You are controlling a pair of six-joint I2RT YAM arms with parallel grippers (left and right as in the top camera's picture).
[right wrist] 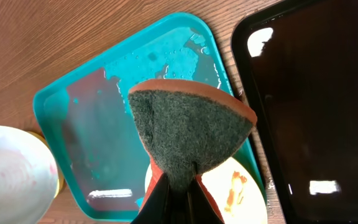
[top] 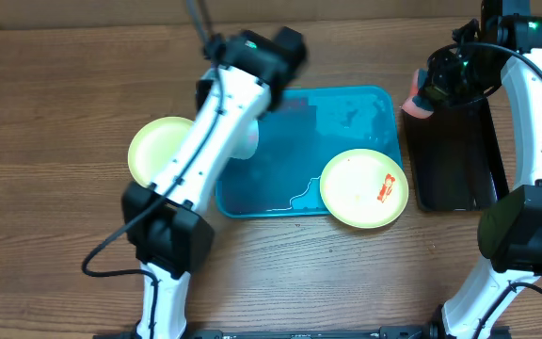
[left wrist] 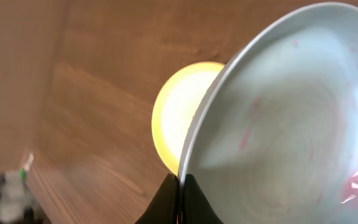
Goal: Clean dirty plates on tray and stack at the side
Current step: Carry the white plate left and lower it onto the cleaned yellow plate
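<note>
My left gripper (left wrist: 180,180) is shut on the rim of the light blue plate (left wrist: 278,124), which has faint red smears and is held tilted in the air. In the overhead view this plate (top: 246,139) peeks out under my left arm at the teal tray's (top: 346,104) left edge. A pale yellow plate (top: 163,151) lies on the table left of the tray; it also shows in the left wrist view (left wrist: 179,118). A second yellow plate (top: 363,188) with a red smear sits on the tray's front right corner. My right gripper (right wrist: 179,180) is shut on a sponge (right wrist: 188,130) above the tray's right side.
A black tray (top: 454,160) stands right of the teal tray, close beside it. The teal tray's floor is wet. Bare wooden table lies to the far left and along the front edge.
</note>
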